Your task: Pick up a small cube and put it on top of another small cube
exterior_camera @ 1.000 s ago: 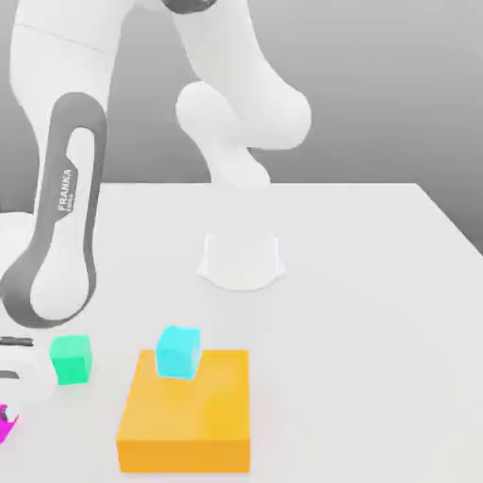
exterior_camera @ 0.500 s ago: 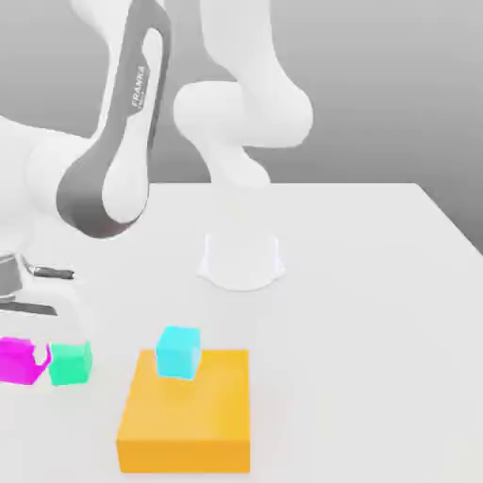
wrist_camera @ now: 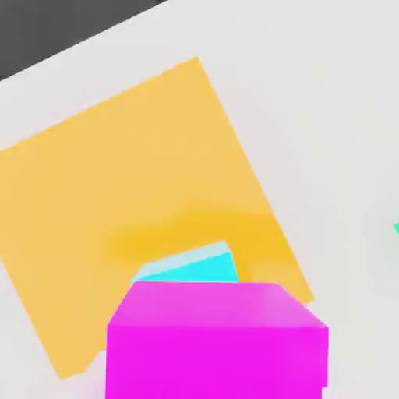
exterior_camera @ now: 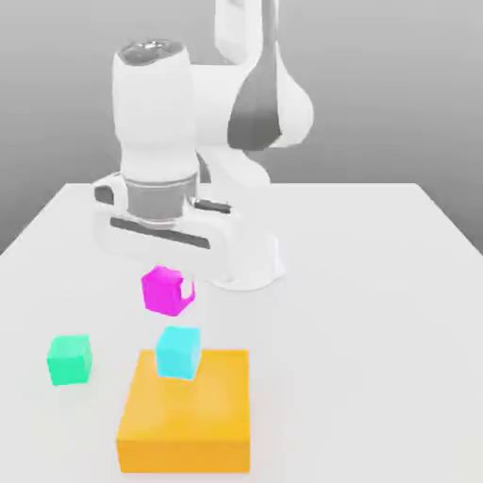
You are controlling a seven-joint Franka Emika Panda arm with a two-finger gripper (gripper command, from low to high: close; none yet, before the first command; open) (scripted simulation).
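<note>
Three small cubes and one flat orange block [exterior_camera: 186, 410] share the white table [exterior_camera: 377, 302]. The hand [exterior_camera: 170, 283] hangs in the air below the white arm [exterior_camera: 160, 123], closed on the magenta-pink cube [exterior_camera: 166, 291], which it holds clear of the table. That cube sits above the light cyan-blue cube [exterior_camera: 178, 352] and a little toward the exterior view's left of it, with a gap between the two, so they are apart and not stacked.

The cyan-blue cube rests on the orange block, close to the block's far edge and nearer the corner on the exterior view's left. A mint-green cube [exterior_camera: 70, 359] stands on the bare table beside the block, toward the exterior view's left, apart from it and from the other cubes. The robot's round white base [exterior_camera: 247, 259] stands on the table behind the hand.

In the hand view the magenta-pink cube [wrist_camera: 217, 343] looms closest to the camera, its top face and one side face both showing. Just beyond it a strip of the cyan-blue cube [wrist_camera: 193, 266] peeks out, mostly covered by the pink one. Under both spreads the orange block [wrist_camera: 132, 171], seen turned at an angle, with the white table [wrist_camera: 327, 117] around it and a sliver of green [wrist_camera: 396, 228] at the picture's edge
</note>
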